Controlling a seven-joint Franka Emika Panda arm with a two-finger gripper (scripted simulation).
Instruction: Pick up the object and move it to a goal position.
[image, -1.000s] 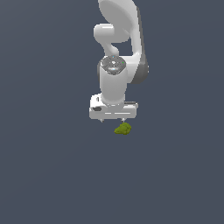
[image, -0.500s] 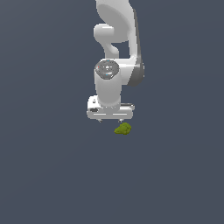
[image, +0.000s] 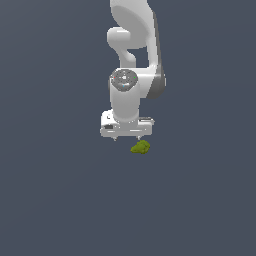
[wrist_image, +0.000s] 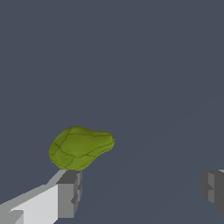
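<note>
- The white Panda arm (image: 132, 55) reaches down from the top of the exterior view, its wrist pointing straight down at the plain dark grey-blue surface (image: 55, 200).
- The gripper (image: 126, 137) sits at the arm's lower end; in the wrist view (wrist_image: 140, 188) its two grey fingertips stand far apart, one pad (wrist_image: 70, 192) on one side and the other at the opposite edge of the picture, with nothing between them, so the jaws are spread wide and hold nothing.
- The olive-green faceted blob (image: 141, 147) lies on the surface just below the gripper and slightly toward the exterior view's right of it.
- In the wrist view the blob (wrist_image: 80, 147) appears just beyond the tip of one finger, outside the gap between the two fingers.
- Whether that fingertip touches the blob cannot be told from either view.
- The surface shows no edges or corners in either picture.
</note>
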